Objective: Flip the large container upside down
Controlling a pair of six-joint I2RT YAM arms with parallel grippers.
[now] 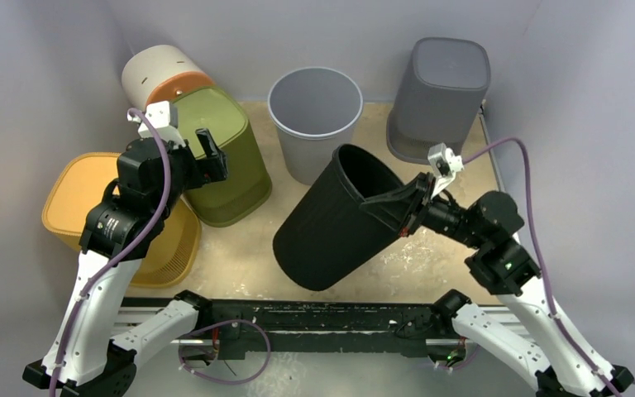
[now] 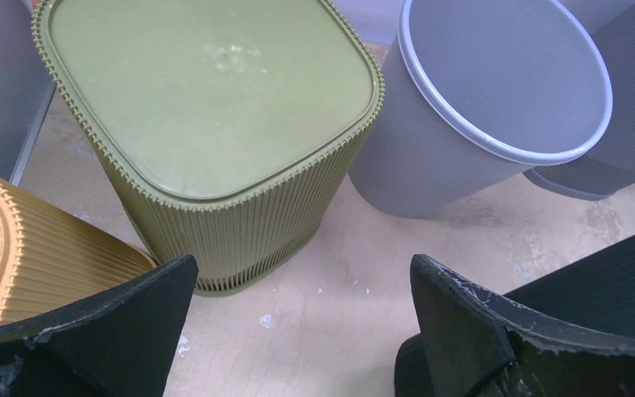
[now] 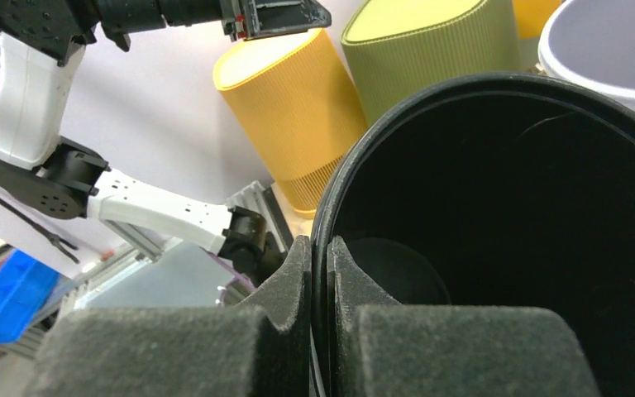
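The large black container (image 1: 335, 223) is held tilted in the air over the table's middle, its open mouth facing up and to the right. My right gripper (image 1: 390, 201) is shut on its rim, one finger inside and one outside. In the right wrist view the rim (image 3: 321, 248) sits pinched between the pads, and the dark inside (image 3: 504, 248) fills the right. My left gripper (image 1: 207, 157) is open and empty above the olive bin (image 1: 223, 157); in the left wrist view bare table shows between its fingers.
An upside-down olive bin (image 2: 215, 124), a yellow bin (image 1: 120, 219) on the left, a white-and-orange bin (image 1: 161, 74) behind. An upright grey bin (image 1: 314, 120) stands at the back middle, a dark grey upside-down bin (image 1: 440, 95) at the back right.
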